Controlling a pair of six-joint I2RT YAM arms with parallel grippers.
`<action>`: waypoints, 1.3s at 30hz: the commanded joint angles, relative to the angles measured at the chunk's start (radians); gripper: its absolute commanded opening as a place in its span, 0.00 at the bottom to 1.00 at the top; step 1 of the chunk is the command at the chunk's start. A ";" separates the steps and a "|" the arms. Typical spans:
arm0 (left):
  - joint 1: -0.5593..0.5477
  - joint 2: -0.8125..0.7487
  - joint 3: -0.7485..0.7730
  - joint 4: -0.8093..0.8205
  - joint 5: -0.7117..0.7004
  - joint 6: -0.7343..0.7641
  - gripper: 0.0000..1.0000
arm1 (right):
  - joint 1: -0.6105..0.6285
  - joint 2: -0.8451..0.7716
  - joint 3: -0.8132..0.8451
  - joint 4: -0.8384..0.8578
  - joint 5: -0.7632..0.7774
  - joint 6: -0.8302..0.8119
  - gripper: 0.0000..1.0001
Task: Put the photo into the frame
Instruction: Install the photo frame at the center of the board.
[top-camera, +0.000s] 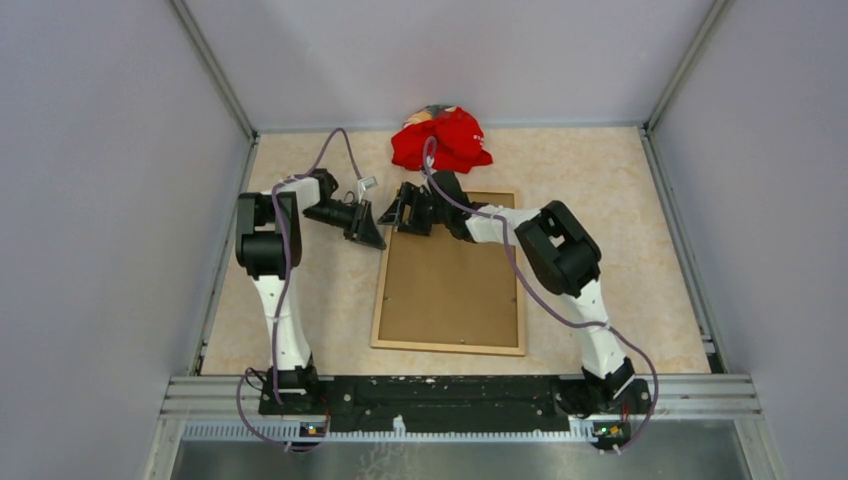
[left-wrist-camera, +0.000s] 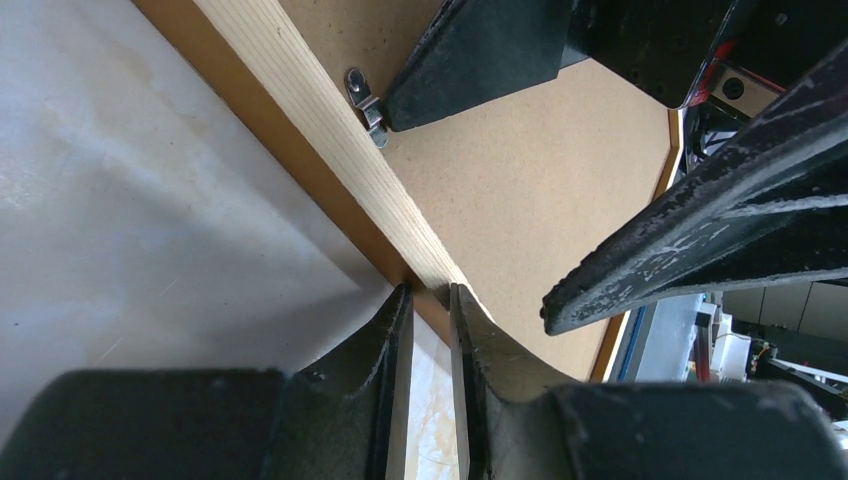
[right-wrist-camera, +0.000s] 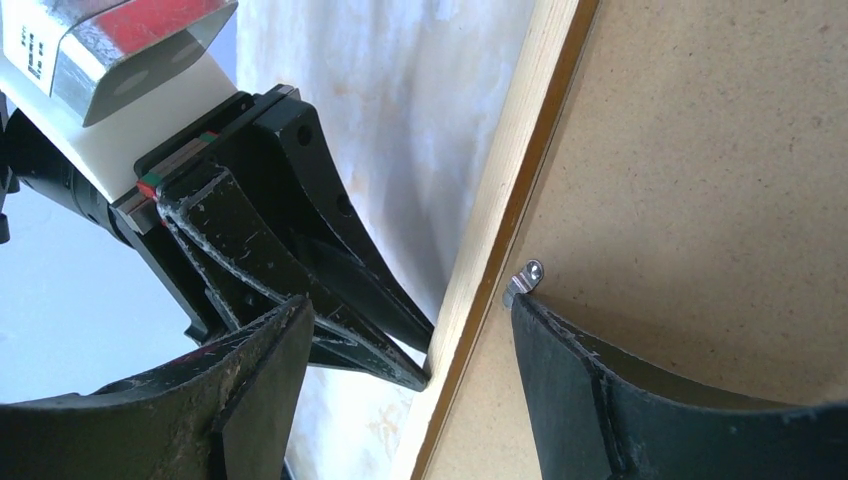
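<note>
The frame lies face down on the table with a plain brown board in its back. The photo is not visible. My left gripper is at the frame's upper left outer edge. In the left wrist view it is nearly shut with the wooden strip between the fingers. My right gripper is open and straddles that strip. One of its fingers is outside over the table, the other rests on the board at a small metal tab.
A red cloth lies bunched at the back, just beyond the frame's far end. Grey walls close in the table on the left, right and back. The two grippers are very close together at the frame's left strip.
</note>
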 joint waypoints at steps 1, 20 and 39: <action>-0.012 -0.013 -0.021 0.009 0.011 0.023 0.25 | 0.006 0.041 0.037 -0.010 0.000 0.003 0.73; -0.014 -0.013 -0.027 0.001 0.003 0.041 0.25 | 0.007 0.078 0.049 0.034 -0.007 0.051 0.72; -0.017 -0.164 -0.157 -0.043 -0.185 0.222 0.29 | -0.328 -0.601 -0.473 -0.199 0.180 -0.166 0.97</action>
